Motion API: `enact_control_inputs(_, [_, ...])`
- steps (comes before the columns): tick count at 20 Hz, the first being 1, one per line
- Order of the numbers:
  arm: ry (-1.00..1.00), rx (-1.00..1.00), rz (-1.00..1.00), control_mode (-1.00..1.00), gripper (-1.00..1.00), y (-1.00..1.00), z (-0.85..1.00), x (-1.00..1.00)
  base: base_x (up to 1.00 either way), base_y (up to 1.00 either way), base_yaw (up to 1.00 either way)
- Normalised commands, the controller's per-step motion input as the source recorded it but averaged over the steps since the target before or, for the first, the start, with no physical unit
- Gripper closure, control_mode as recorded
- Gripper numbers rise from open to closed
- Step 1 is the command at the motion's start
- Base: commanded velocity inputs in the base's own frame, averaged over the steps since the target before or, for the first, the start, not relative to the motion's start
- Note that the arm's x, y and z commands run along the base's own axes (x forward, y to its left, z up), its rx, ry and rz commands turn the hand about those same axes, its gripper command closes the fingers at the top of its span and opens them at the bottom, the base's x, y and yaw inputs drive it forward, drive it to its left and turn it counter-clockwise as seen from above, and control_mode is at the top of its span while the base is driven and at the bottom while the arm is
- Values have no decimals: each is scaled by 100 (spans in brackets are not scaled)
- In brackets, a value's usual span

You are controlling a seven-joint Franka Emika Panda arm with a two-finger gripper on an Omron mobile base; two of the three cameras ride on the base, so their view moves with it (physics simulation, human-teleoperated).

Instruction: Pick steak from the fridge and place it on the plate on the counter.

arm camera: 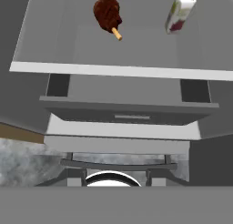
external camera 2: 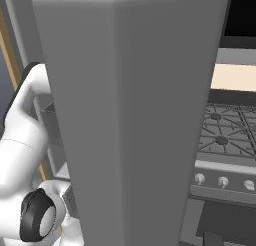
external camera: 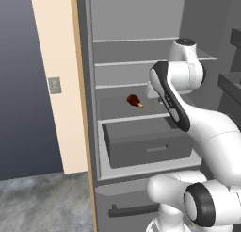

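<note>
The steak [external camera: 134, 101], a small dark red-brown lump with a tan bone end, lies on a middle shelf of the open fridge [external camera: 141, 52]. In the hand view the steak [arm camera: 108, 13] is at the top, left of centre, on the pale shelf [arm camera: 123, 70], with the bone pointing toward the camera. My arm reaches into the fridge. A white part of the hand [external camera: 151, 90] peeks out just right of the steak, and the forearm hides the fingers. Nothing is held. The plate and the counter are out of view.
A white carton [arm camera: 179, 11] stands on the same shelf, to the right of the steak. Below the shelf is the grey drawer [external camera: 146, 144], pushed shut, and a dark handle bar [external camera: 134, 210] lower down. A large grey fridge panel [external camera 2: 135, 115] blocks the right base view, with a stove [external camera 2: 225, 135] beside it.
</note>
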Motion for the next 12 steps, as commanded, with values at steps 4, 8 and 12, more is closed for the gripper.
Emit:
enact_control_inputs(4, [0, 5, 0, -100, -100, 1, -21, 0, 0, 0, 0])
enact_control_inputs(8, [-2, 10, 0, -100, -100, 2, -39, 3, 0, 0, 0])
enact_control_inputs(12, [-11, 1, 0, -100, -100, 0, -52, 14, 0, 0, 0])
